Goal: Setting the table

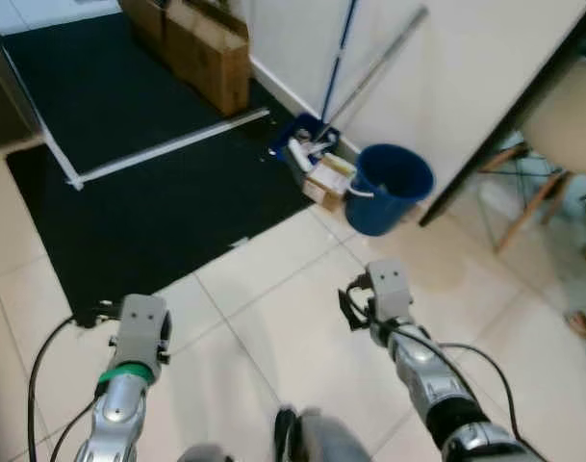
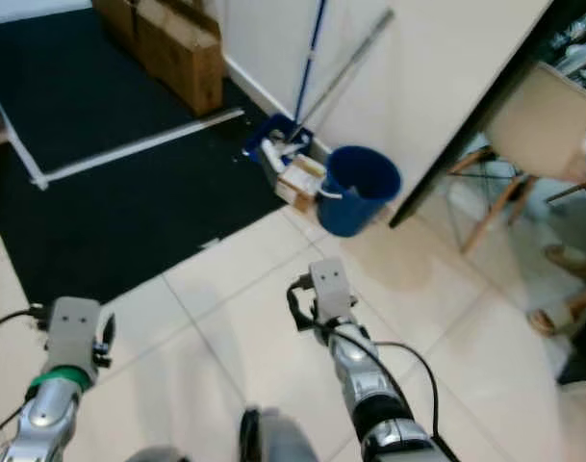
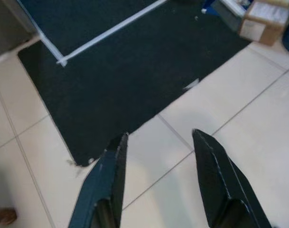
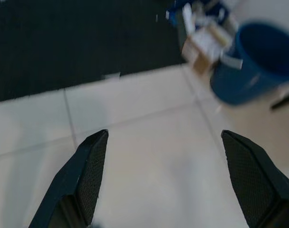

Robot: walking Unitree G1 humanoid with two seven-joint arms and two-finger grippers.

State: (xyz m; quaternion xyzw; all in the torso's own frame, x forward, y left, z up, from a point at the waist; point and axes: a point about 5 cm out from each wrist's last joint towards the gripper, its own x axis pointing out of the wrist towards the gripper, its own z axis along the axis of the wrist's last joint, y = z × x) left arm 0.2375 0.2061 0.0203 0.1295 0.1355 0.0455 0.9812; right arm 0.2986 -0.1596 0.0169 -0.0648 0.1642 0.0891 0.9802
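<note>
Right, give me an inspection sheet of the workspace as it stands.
Surface: pale tiled floor with a dark mat ahead; no table seen.
Job's things: nothing seen.
Clutter: blue bucket by the wall, small cardboard box beside it, mop handles leaning on the wall, brown cardboard boxes farther back.
Grippers: left gripper open and holding nothing, over the mat's edge; right gripper open and holding nothing, over tile.
Cables: black cables looping off the left arm, more along the right arm.
Surroundings: white wall, chair with wooden legs on the right.
</note>
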